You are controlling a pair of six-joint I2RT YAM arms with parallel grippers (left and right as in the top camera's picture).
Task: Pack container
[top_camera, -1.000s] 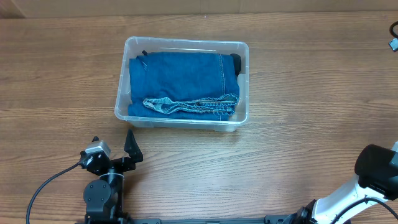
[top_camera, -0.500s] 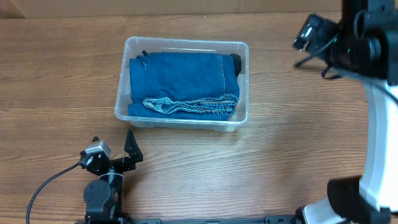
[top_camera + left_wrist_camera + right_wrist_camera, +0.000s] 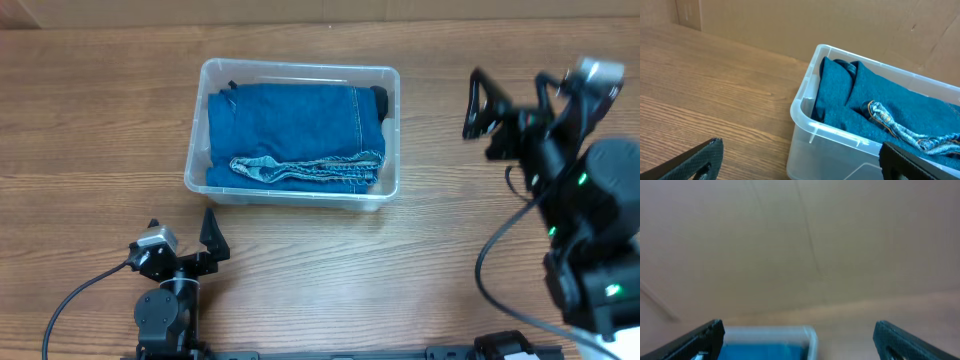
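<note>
I see open tabletop (image 3: pixel 90 130) on every side of the container (image 3: pixel 290 197); jeans (image 3: pixel 285 125) fill its inside, leaving a slim gap along the far wall.

My bench: brown wood-grain tabletop (image 3: pixel 80 130), spanning the overhead frame. Plain tan cardboard wall (image 3: pixel 765 25), creased, across the top of my left wrist view.

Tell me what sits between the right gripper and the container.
Nothing does. In the overhead view, only a stretch of bare wooden table separates the right gripper from the container.
</note>
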